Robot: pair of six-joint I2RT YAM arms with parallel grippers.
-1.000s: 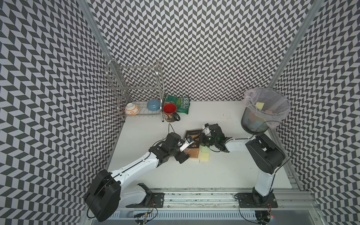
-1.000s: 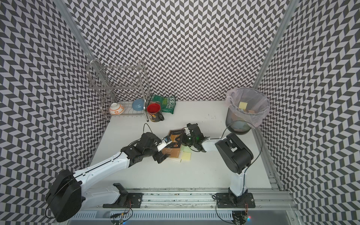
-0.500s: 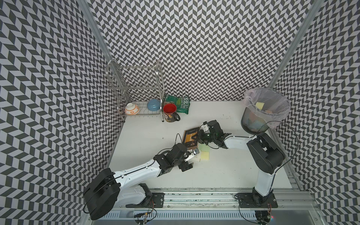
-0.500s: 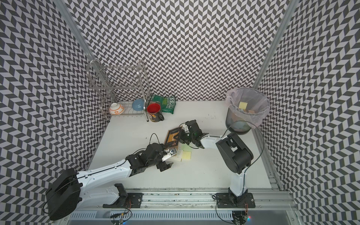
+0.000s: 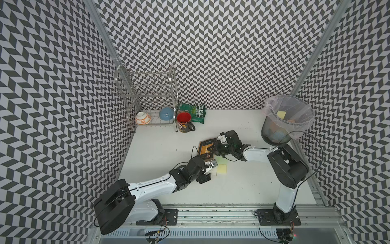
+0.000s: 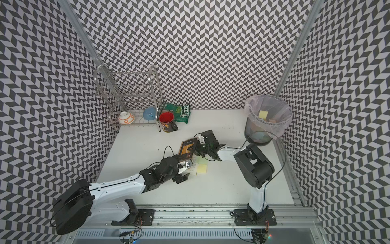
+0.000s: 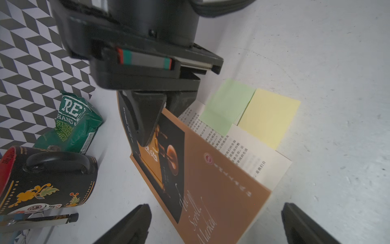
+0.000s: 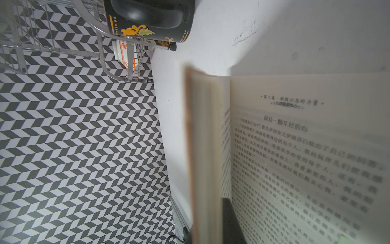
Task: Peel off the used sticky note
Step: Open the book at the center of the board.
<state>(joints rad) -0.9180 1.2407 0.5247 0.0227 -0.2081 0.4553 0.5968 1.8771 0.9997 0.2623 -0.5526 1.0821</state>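
Left wrist view: my left pincer (image 7: 215,209) gapes wide at the near corner of the one book (image 7: 211,179), mid-table (image 7: 337,63). My right pincer (image 7: 163,118) clamps its cover. Two sticky notes, a green note (image 7: 226,105) and a yellow note (image 7: 268,118), lie flat and touching, overhanging the open page. Open table lies beyond, toward the front edge.

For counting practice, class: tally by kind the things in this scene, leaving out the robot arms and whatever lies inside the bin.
Bowls: 2
Mug: 1
Crisp bag: 1
Book: 1
Sticky notes: 2
Bin: 1
Rack: 1
Total: 9
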